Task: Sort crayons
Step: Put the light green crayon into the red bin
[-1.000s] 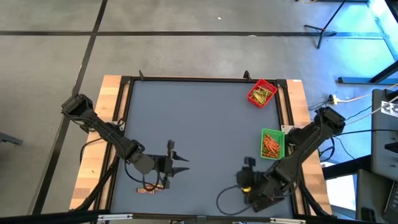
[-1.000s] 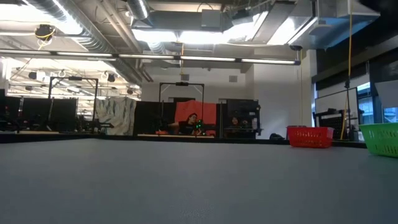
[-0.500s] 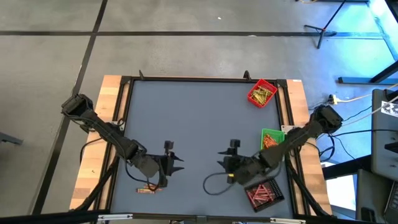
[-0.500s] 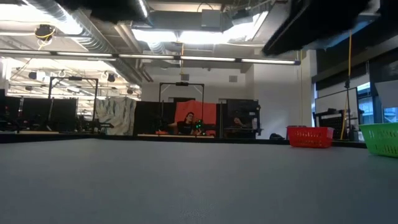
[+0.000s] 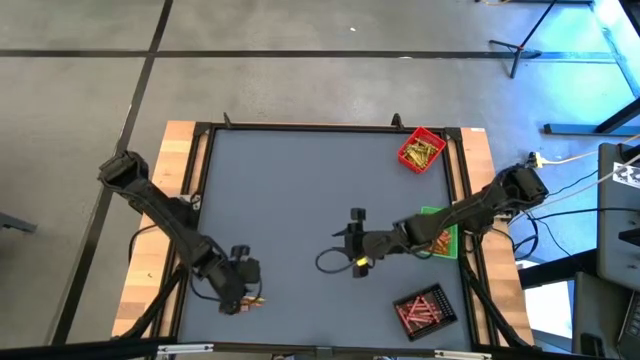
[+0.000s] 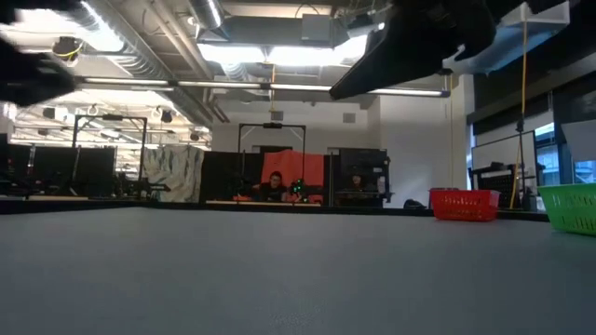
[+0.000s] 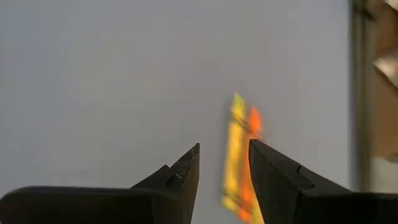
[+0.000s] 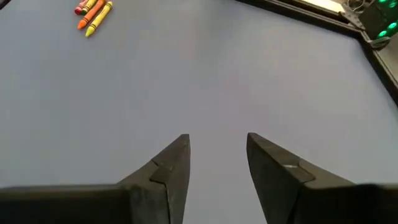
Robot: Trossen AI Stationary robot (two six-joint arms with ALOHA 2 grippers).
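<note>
Pick-up step: your left pincer [image 7: 224, 163] hangs released right over the last loose crayons [image 5: 250, 301] near the desk's [image 5: 300, 180] front-left edge, a yellow and orange one showing between its tips in the left wrist view; the rest already lie in the red tray [image 5: 421, 149], green tray [image 5: 438, 237] and black tray [image 5: 426, 309]. Right pincer [image 8: 216, 152] is released too, empty, mid-desk. Next, I'd say, drop the left straight down, clench on one stick only, not both.
</note>
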